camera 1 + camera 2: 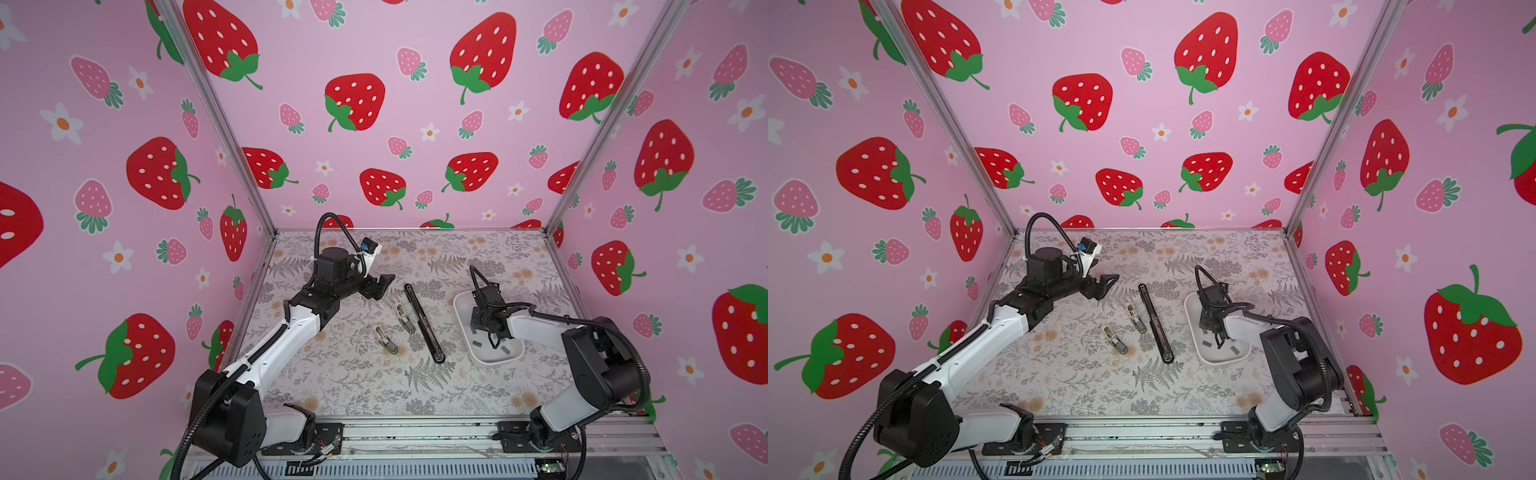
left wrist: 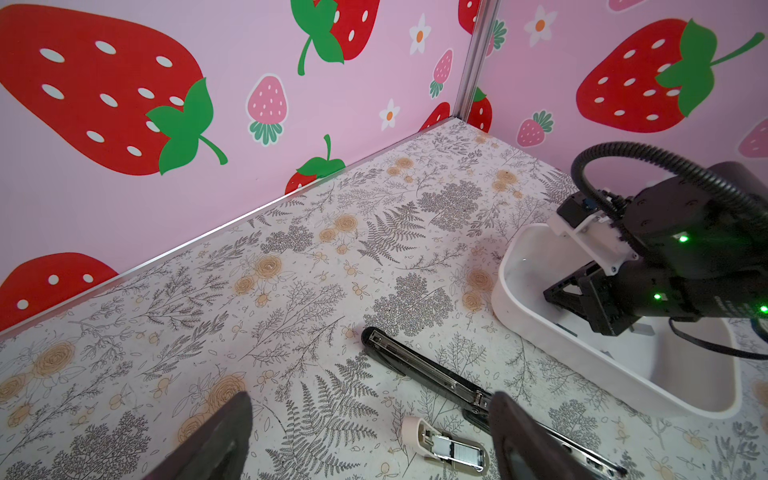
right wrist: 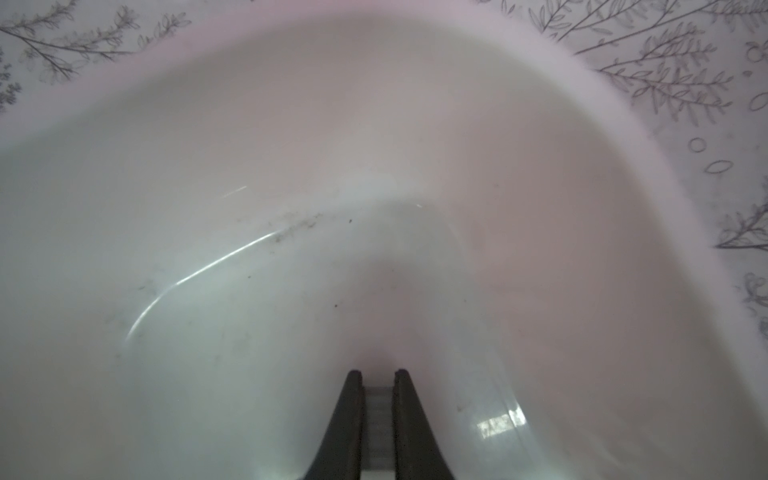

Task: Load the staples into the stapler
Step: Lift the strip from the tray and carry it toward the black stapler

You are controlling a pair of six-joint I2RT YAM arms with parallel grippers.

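Note:
A long black stapler (image 1: 424, 322) lies opened flat at mid-table. Left of it lie two small beige staplers (image 1: 405, 319) (image 1: 386, 341), also open. The nearer small one (image 2: 449, 449) shows its metal channel in the left wrist view. Grey staples (image 1: 476, 343) (image 1: 505, 350) lie in a white tray (image 1: 461, 303). My right gripper (image 3: 378, 374) reaches down into the tray, shut on a grey staple strip (image 3: 378, 415) between its fingers. My left gripper (image 1: 380, 286) hovers open and empty left of the black stapler's far end.
The tray (image 2: 540, 332) stands right of the black stapler (image 2: 436, 378), close to the right wall. Pink strawberry walls enclose the table on three sides. A metal rail (image 1: 415, 432) with both arm bases runs along the front edge.

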